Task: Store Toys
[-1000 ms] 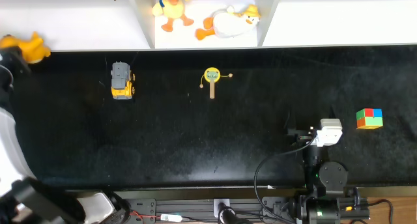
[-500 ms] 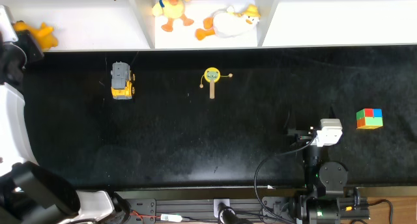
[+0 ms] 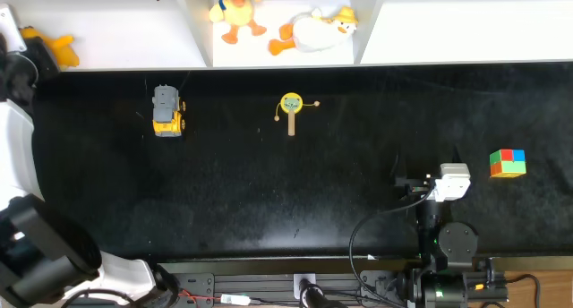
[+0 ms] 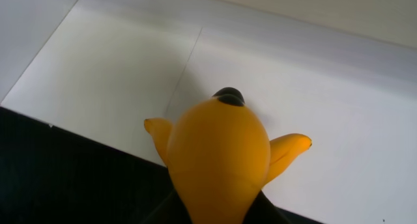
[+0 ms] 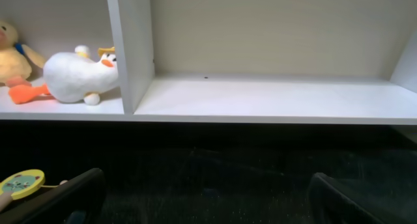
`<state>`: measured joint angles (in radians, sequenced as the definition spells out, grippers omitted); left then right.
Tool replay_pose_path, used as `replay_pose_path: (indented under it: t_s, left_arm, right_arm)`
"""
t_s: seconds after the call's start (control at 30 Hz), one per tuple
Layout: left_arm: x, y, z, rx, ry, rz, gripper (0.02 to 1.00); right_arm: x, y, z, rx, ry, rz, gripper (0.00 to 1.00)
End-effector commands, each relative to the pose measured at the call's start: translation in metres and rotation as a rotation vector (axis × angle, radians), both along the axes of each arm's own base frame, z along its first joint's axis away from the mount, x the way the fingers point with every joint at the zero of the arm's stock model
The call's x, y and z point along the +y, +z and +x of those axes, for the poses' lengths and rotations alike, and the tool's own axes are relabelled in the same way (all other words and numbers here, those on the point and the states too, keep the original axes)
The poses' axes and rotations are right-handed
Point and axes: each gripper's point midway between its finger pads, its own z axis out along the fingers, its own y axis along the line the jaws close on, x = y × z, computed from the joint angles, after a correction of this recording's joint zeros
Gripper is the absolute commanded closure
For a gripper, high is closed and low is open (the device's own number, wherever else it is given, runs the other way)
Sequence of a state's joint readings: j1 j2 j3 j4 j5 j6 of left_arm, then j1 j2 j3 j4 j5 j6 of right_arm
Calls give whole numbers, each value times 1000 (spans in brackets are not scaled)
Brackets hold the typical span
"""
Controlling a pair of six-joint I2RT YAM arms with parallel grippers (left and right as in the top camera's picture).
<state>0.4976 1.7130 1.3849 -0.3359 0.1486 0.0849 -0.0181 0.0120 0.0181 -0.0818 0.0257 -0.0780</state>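
A yellow-orange plush toy (image 4: 218,162) is held in my left gripper (image 3: 38,52), which is shut on it at the front edge of the white shelf's left compartment (image 4: 117,81); the toy (image 3: 55,47) lies just over that edge. A yellow toy truck (image 3: 167,111), a yellow rattle (image 3: 291,105) and a multicoloured cube (image 3: 508,163) lie on the black table. My right gripper (image 5: 208,208) stands open high over the table at the front right, facing the shelf, with nothing between its fingers.
A yellow duck (image 3: 235,8) and a white duck (image 3: 313,29) lie in the shelf's middle compartment. The right compartment (image 5: 273,97) has a bare white floor. A divider wall (image 5: 130,48) separates the two. The right arm (image 3: 445,184) rests near the table's front edge.
My left gripper has carried the plush toy farther back and slightly right, from over the table's back edge onto the front of the left compartment. The right arm has not moved.
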Motion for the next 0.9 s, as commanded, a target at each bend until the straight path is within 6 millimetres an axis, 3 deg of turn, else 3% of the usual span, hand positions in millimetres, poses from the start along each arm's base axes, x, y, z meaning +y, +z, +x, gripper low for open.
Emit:
replay_pose_path:
  t_s: [0.03,0.4,0.6,0.73,0.83,0.87,0.9]
  left_arm:
    - [-8,1,17,-15,-40,25,882]
    - [-19,-6,29,-16,-69,25,866]
    - [-18,-3,32,-31,-68,36,785]
    - [-16,-1,33,-40,-60,48,573]
    - [-15,1,34,-49,-60,53,529]
    - [-15,2,35,-53,-60,54,439]
    - [-14,3,36,-58,-59,57,286]
  right_arm:
    - [1,-4,0,2,4,8,5]
    - [1,-4,0,2,4,8,5]
    - [1,-4,0,2,4,8,5]
    - [1,-4,0,2,4,8,5]
    - [1,-4,0,2,4,8,5]
    - [1,-4,0,2,4,8,7]
    - [1,-4,0,2,4,8,5]
